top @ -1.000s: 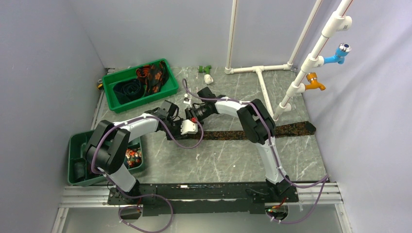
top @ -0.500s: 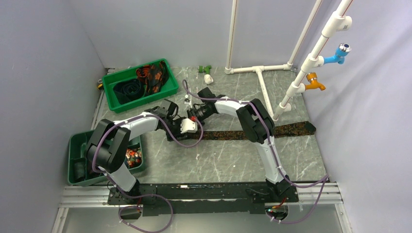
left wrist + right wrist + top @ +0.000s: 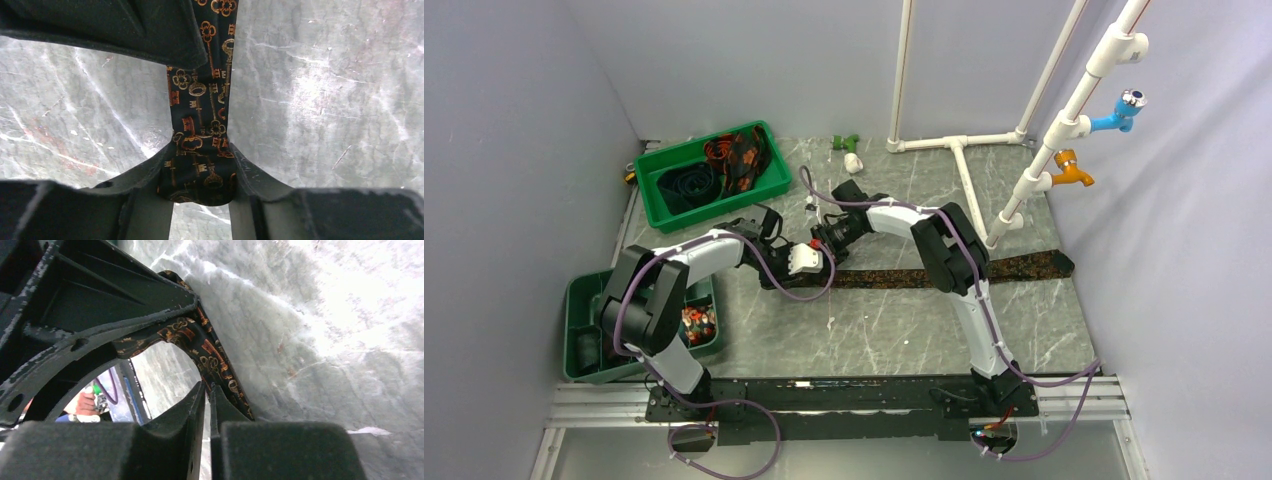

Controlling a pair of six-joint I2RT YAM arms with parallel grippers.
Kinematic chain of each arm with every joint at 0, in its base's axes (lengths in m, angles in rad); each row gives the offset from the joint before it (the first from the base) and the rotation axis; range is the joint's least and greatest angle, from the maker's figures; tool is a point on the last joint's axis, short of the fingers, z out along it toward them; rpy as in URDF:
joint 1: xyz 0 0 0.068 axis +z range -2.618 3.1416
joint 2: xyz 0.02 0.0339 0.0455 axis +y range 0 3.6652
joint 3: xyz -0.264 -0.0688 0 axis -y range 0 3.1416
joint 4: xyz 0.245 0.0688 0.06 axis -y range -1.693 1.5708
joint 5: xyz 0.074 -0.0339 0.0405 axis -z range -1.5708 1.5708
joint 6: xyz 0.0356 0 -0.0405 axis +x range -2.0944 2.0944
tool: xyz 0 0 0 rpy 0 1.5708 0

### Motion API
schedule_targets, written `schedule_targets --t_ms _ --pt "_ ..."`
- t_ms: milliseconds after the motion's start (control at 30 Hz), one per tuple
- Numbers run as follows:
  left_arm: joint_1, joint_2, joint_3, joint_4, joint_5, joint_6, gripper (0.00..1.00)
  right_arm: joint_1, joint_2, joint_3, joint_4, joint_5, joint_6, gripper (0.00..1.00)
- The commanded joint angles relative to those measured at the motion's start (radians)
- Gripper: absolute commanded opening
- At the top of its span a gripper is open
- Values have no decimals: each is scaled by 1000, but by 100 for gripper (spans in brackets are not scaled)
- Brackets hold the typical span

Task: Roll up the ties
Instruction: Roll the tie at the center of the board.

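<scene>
Tie, dark, orange key print: lay flat on tabletop, running from centre toward 3 o'clock. Left end effector sat partly open around its end; right end effector sat nearly closed on it alongside. Step, as judged: starting the roll. Next move probably called for turning that end over toward 3 o'clock.

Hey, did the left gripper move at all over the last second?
Yes. In the top view the left gripper has shifted slightly left, away from the white pipe stand and toward the near green tray.
</scene>
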Motion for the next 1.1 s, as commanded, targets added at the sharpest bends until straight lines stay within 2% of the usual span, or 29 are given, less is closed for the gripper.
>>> schedule_targets --t_ms 0,133,167,233,367,467,567,700,833,967,1067 --pt "-2 3 18 -35 40 -13 39 -3 -83 -39 118 -75 34 14" --pt "-2 -12 13 -30 56 -8 35 -5 -87 -26 157 -149 85 24" --pt "-2 -11 14 -31 58 -9 37 -3 -89 -30 174 -157 100 28" --pt "-1 -9 24 -44 56 -13 49 0 -82 -26 177 -151 109 29" --pt "38 -26 27 -81 65 -2 58 2 -22 41 42 -106 27 16" --pt "82 -50 29 -119 71 53 60 2 -4 62 -13 -79 -20 5" --pt "126 -82 27 -157 97 110 60 3 -22 41 -4 -79 -22 2" --pt "146 -106 29 -169 147 130 56 3 -29 43 -10 -87 -30 2" --pt "145 -112 35 -144 219 117 41 0 -35 46 -3 -112 -20 7" --pt "122 -72 75 -153 248 99 30 -7 -45 38 16 -161 12 26" --pt "98 -40 101 -135 244 58 26 -13 -42 39 29 -195 37 34"
